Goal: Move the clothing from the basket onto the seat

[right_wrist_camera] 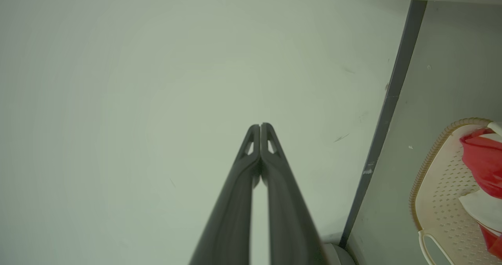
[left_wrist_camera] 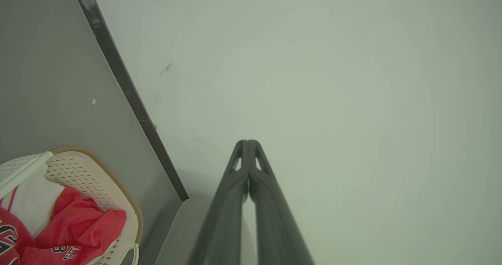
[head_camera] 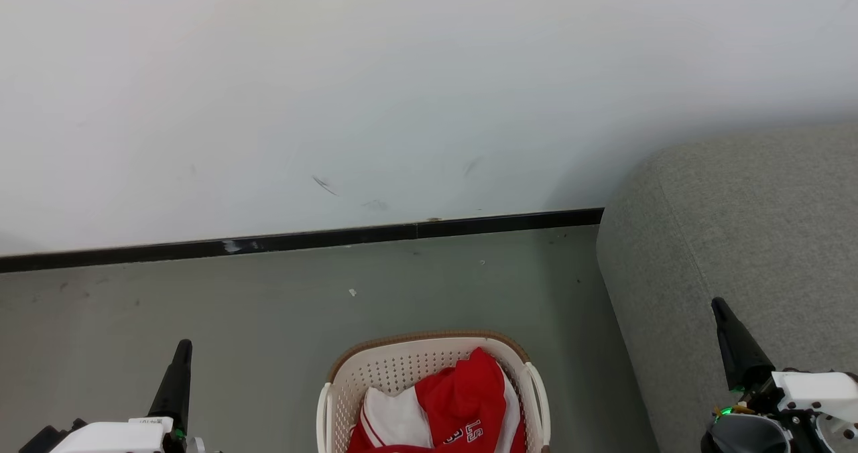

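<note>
Red clothing (head_camera: 462,399) heaped in basket (head_camera: 375,352) — left tool (head_camera: 182,347) off basket's left, slightly nearer; right tool (head_camera: 718,304) off its right, by seat (head_camera: 737,225) — both pinched closed, empty.

- Clothing (head_camera: 462,399) in basket (head_camera: 395,369); basket on floor (head_camera: 201,305), ctr front.
- Seat (head_camera: 737,238) just right of basket.
- Wall (head_camera: 335,71) behind both.
- L gripper (head_camera: 181,352) left of basket; R gripper (head_camera: 720,309) right, by seat.

Both arms sit low: left end effector (head_camera: 183,349) at near left, fingers pressed together and pointing away, holding nothing. The right end effector (head_camera: 721,309) at near right is likewise closed (tips leaning slightly left).
</note>
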Motion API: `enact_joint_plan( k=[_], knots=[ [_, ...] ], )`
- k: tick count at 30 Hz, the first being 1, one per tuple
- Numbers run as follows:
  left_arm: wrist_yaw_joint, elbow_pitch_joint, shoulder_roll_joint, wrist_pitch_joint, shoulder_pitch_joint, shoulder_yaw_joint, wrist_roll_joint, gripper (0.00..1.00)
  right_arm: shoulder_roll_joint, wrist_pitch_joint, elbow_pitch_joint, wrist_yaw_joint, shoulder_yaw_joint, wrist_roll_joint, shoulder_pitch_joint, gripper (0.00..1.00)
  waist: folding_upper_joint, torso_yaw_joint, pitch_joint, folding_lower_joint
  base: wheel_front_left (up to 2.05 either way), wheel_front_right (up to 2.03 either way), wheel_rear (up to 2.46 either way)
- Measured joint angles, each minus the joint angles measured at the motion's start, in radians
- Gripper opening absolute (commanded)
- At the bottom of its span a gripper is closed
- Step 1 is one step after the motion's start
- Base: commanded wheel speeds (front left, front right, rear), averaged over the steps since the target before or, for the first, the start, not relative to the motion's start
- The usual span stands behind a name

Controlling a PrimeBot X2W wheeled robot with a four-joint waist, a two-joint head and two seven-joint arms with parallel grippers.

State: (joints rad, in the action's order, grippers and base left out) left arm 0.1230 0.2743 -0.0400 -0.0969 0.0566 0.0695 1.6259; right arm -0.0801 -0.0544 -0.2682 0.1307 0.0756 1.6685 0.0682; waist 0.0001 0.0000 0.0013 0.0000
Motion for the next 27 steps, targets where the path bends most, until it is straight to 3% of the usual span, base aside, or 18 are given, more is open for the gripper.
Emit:
enact_joint_plan(
  k=[9,10,27],
  knots=[
    [-0.001,0.034,0.018,0.0,-0.027,-0.006,0.0,0.0,0.021,0.002,-0.033,0.0,-0.001,0.0,-0.027,0.0,0.0,0.0,0.0,0.0,0.0,0.0,0.0],
    [-0.002,0.043,0.024,0.001,-0.036,-0.007,0.0,1.0,0.026,0.002,-0.04,0.0,-0.002,0.0,-0.042,1.0,0.0,0.0,0.0,0.0,0.0,0.0,0.0],
    [-0.007,0.008,0.029,0.053,-0.047,-0.038,-0.105,1.0,0.031,0.046,-0.03,0.0,-0.032,-0.115,-0.06,1.0,0.0,0.0,-0.002,0.0005,0.0,0.0,0.0]
  ],
)
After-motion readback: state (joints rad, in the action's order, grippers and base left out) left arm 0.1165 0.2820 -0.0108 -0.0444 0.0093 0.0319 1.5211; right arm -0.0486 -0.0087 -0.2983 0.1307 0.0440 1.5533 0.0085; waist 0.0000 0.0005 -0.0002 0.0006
